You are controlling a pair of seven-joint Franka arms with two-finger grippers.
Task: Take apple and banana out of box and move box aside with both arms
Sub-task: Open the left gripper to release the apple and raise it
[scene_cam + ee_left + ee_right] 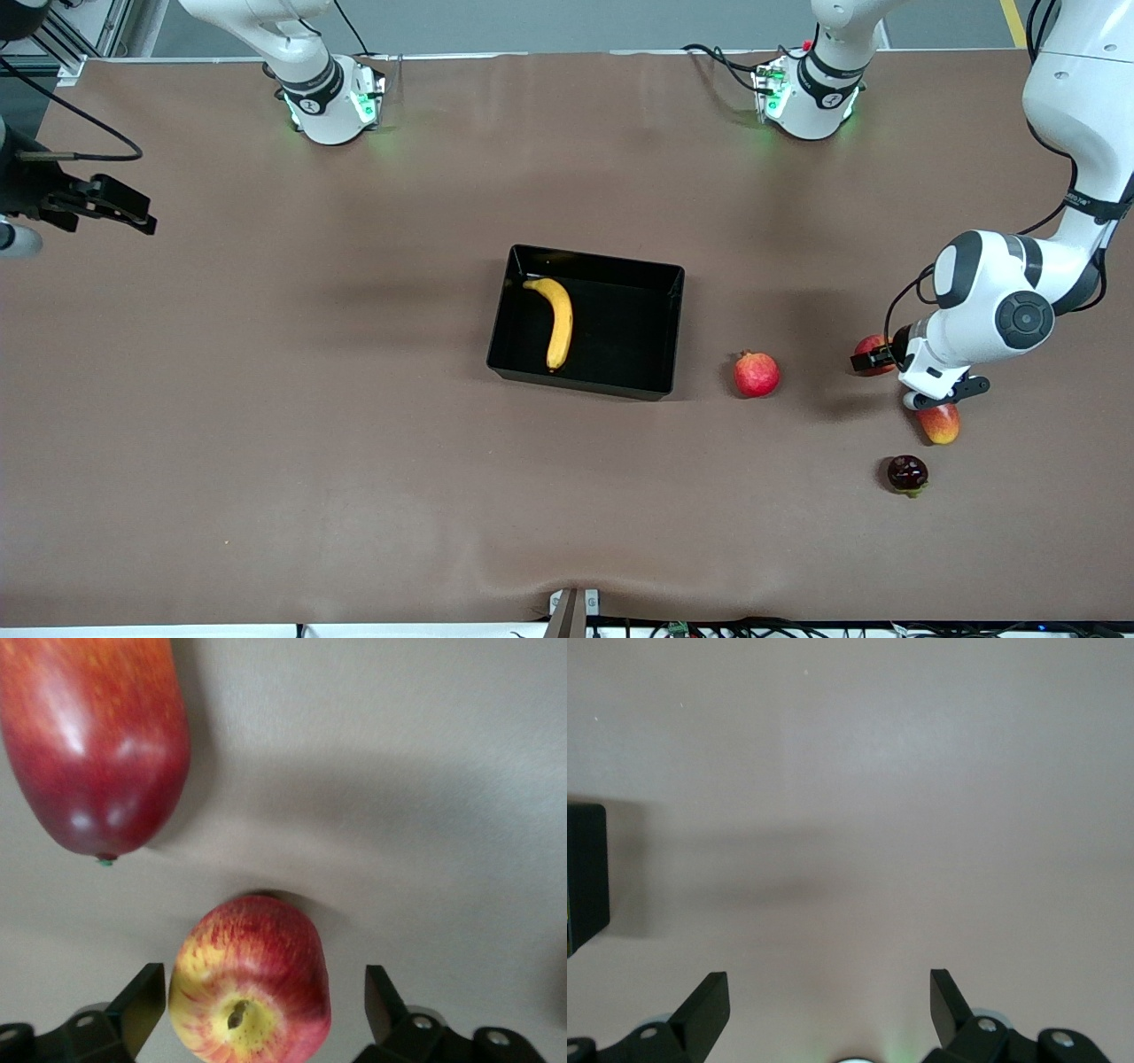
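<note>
On the desk [354, 496], the apple [251, 981] sits free between the released left gripper [266, 1010] (the right gripper [830, 1005] waits released); the banana [555, 320] is in the box [671, 332].

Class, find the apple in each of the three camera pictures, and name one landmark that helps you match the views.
Front view: the apple lies on the table toward the left arm's end, partly hidden by the left end effector.
Left wrist view: the apple lies between the open fingers, free of both.
Right wrist view: not in it.
Shared landmark: the mango, beside the apple in the front view and the left wrist view.
</note>
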